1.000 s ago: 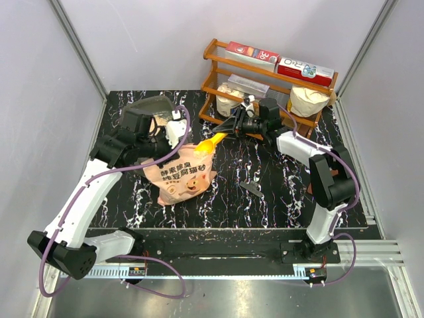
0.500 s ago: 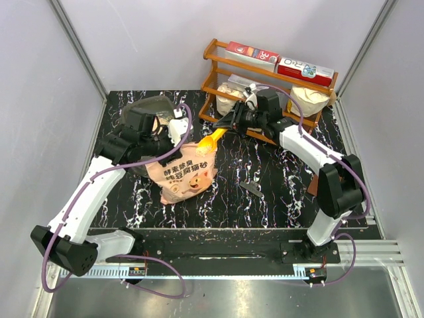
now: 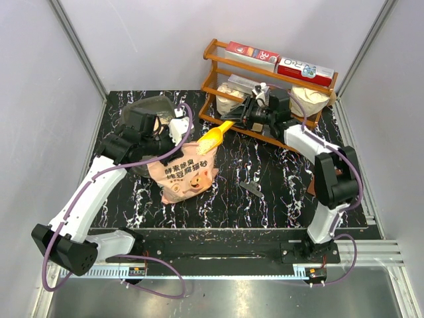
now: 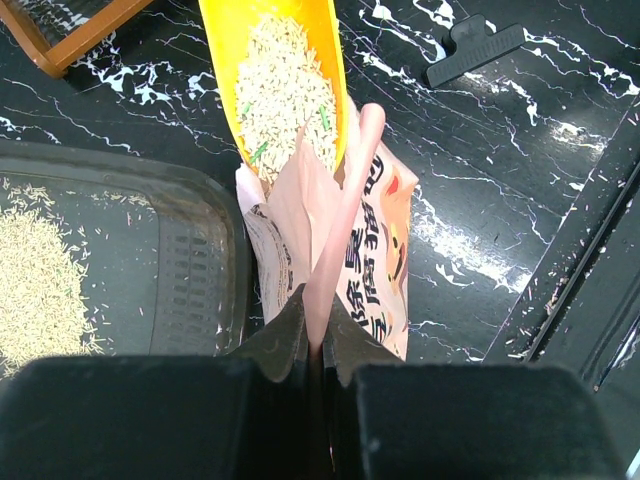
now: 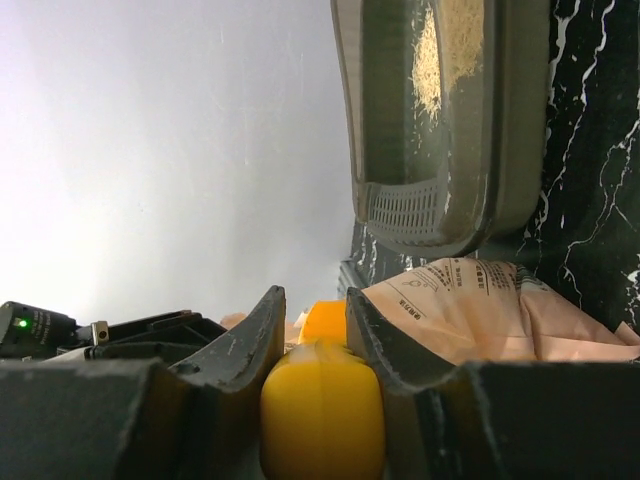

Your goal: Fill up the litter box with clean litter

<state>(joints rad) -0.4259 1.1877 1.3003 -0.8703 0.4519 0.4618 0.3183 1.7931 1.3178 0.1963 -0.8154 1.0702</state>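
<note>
Left gripper (image 4: 318,338) is pinched tight on the bag (image 4: 372,235) top edge, holding it upright. Right gripper (image 5: 315,318) is part-closed around the scoop (image 4: 285,60) handle. The scoop carries litter (image 4: 288,95) at the bag mouth, just beside the box (image 4: 218,240), which holds a thin patch. Risk: a tilt or bag snag in transit spills granules on the table (image 4: 480,200).

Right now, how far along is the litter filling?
Partly done. The litter box holds a thin patch of clean litter, with much of its visible floor bare. In hand: the left gripper pinches the pink bag by its top edge, and the right gripper grips the yellow scoop, loaded with more litter above the bag's mouth. Left: tip this scoopful into the box, then probably several more.
</note>
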